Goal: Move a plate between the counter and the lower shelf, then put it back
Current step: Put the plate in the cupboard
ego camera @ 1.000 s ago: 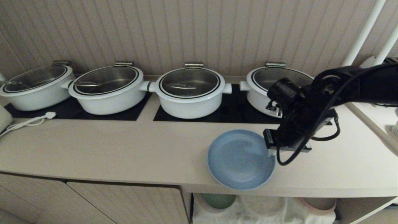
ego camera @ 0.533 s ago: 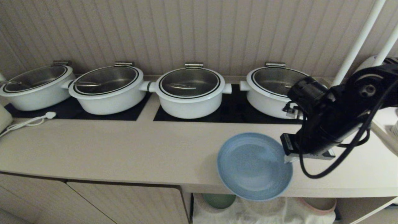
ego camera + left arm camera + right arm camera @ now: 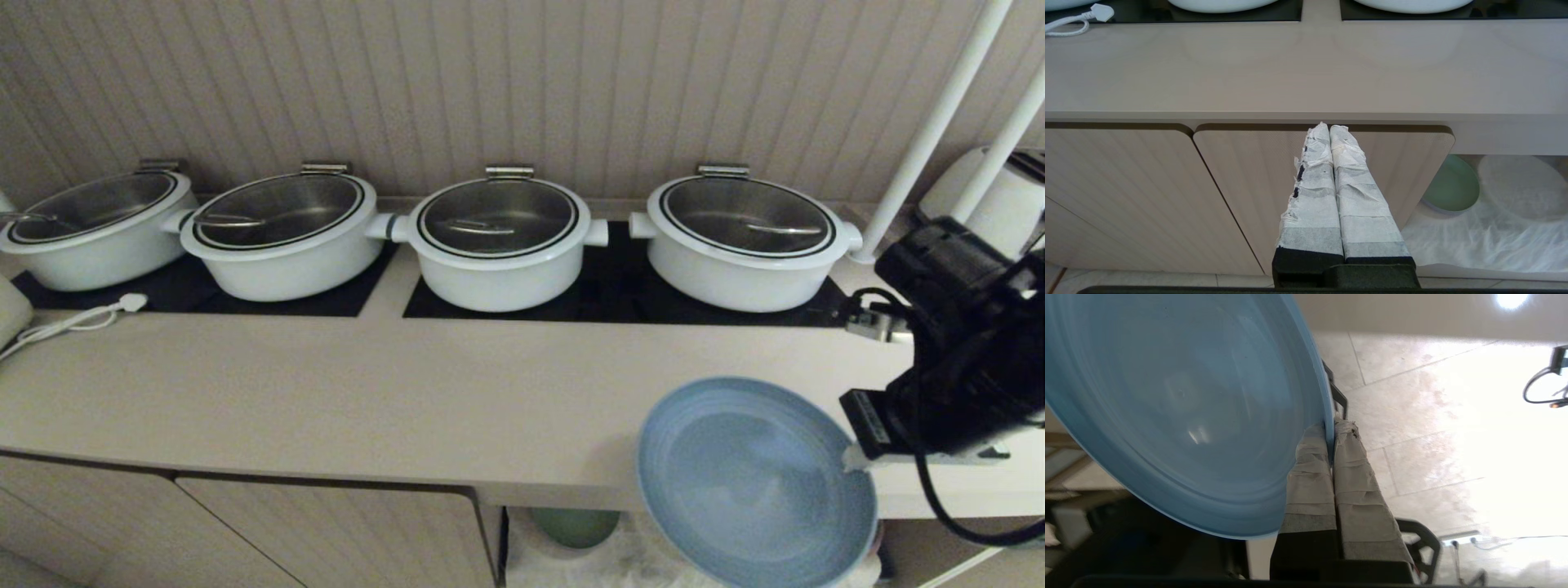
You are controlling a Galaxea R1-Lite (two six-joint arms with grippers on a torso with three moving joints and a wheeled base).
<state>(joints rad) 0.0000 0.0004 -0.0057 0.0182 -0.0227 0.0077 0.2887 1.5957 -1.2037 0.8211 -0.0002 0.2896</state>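
Your right gripper [image 3: 1331,428] pinches the light blue plate [image 3: 755,486] by its rim — lower it level into the lower shelf [image 3: 1490,241], clear of the green plate [image 3: 1451,185].

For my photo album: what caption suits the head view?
Right gripper pinches the blue plate by its rim, past the counter edge.

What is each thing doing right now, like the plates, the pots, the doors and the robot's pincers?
Blue plate: lifted, tilted, held by its rim, past the counter edge.
Right pincer: shut on the blue plate.
Left pincer: shut, empty, in front of a cupboard door.
Four white pots: lids on, sitting on the black panels.
Cupboard doors: closed.
Green plate: lying in the lower shelf on the white cloth.
White plug: unplugged, lying on the counter.
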